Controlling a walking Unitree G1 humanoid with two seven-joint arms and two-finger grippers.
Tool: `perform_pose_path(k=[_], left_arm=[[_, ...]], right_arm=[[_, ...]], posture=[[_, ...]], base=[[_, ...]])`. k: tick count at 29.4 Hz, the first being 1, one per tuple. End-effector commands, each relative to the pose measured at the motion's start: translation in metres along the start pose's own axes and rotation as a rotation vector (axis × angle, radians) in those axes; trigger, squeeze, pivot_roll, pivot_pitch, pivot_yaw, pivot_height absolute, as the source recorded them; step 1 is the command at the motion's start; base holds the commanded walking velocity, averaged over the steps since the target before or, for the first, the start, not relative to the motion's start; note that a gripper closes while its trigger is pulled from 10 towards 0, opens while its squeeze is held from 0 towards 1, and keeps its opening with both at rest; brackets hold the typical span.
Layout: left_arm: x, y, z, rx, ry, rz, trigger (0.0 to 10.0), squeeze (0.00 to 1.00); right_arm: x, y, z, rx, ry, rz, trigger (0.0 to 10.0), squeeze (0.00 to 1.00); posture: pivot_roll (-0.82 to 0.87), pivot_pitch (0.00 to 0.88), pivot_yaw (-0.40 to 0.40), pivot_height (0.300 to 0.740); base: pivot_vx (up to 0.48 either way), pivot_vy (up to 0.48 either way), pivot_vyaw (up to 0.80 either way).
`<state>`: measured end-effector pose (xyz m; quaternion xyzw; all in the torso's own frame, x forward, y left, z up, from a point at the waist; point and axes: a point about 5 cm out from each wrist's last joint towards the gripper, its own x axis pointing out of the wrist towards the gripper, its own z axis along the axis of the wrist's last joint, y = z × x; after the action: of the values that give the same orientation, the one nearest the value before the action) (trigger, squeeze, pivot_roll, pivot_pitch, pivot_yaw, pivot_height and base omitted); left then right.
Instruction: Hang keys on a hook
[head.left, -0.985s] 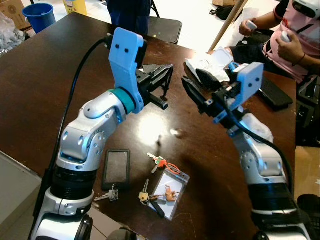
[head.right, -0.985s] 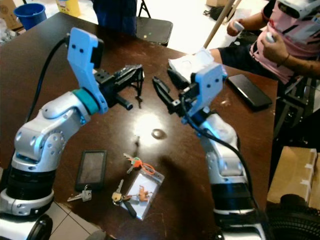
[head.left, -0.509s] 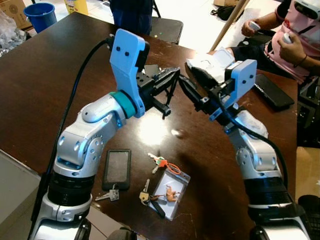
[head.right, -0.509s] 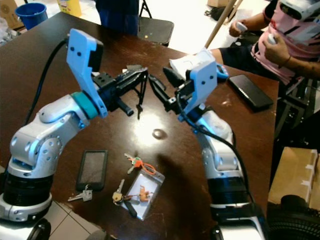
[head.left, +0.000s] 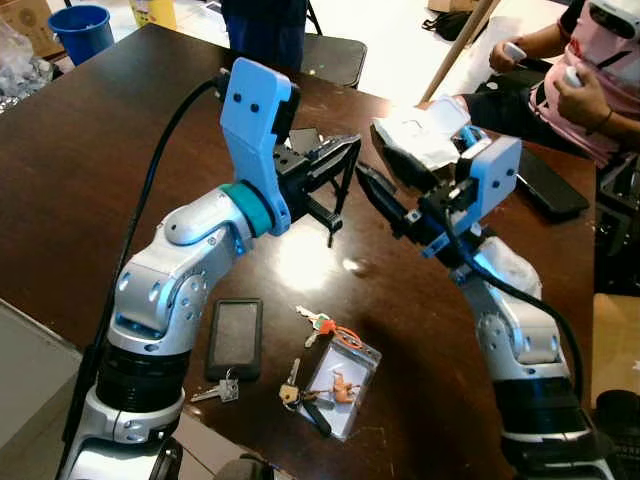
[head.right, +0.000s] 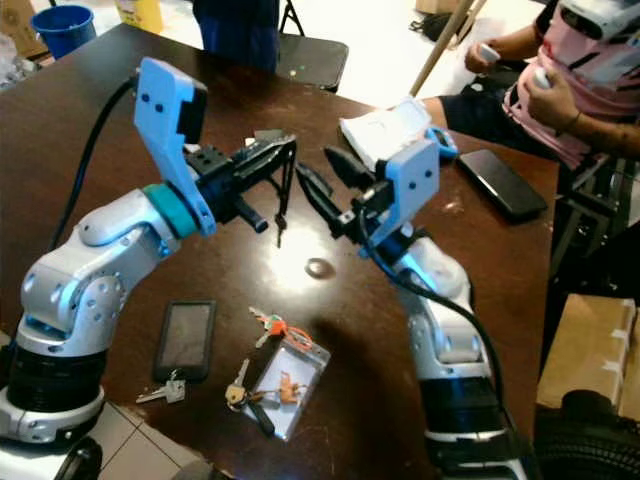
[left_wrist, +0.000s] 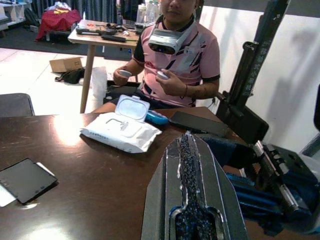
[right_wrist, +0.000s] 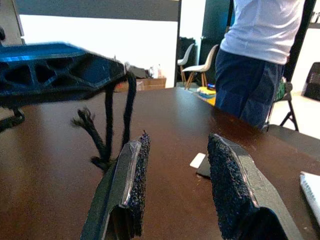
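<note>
My left gripper (head.left: 343, 148) is held above the middle of the dark table (head.left: 90, 160), shut on a black cord loop (head.left: 336, 205) that dangles from its fingertips. The right gripper (head.left: 374, 168) faces it from the right, open, with its tips a short way from the cord and nothing between its pads (right_wrist: 137, 170). In the right wrist view the cord (right_wrist: 116, 125) hangs just beyond the open fingers. Key bunches lie on the table near me: one with an orange tag (head.left: 322, 323) and another (head.left: 296, 388) beside a clear card holder (head.left: 343, 385).
A dark phone (head.left: 233, 337) lies by another key (head.left: 214, 391) at the table's near edge. A wipes pack (head.left: 425, 135) and a black phone (head.left: 545, 185) lie at the far right. A seated person (head.left: 590, 70) holds controllers; another person (head.left: 262, 25) stands behind the table.
Both grippers have drawn closer together above the table. The right gripper swung in toward the left one's tips, then eased slightly back. The cord stays in the left gripper.
</note>
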<state>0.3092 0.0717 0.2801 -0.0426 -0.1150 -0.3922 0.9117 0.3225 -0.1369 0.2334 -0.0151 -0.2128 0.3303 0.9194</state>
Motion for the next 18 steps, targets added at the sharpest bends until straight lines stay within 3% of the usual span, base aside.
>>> perform_pose_path(k=[1,8,18], left_arm=[[0.001,-0.002,-0.001,-0.005,0.008,-0.013,10.0,0.00],[0.001,-0.003,0.000,-0.007,0.005,-0.017,10.0,0.00],[-0.001,-0.005,0.002,-0.008,-0.003,-0.026,10.0,0.00]], right_arm=[[-0.003,0.002,0.001,0.005,-0.004,0.006,10.0,0.00],[-0.004,0.002,-0.001,0.009,0.006,0.007,10.0,0.00],[0.006,0.015,-0.007,0.051,0.021,0.103,10.0,0.00]], posture=[[0.02,0.109,0.049,0.740],[0.03,0.106,0.052,0.740],[0.04,0.104,0.050,0.740]], base=[[0.000,0.000,0.00],[0.000,0.000,0.00],[0.000,0.000,0.00]])
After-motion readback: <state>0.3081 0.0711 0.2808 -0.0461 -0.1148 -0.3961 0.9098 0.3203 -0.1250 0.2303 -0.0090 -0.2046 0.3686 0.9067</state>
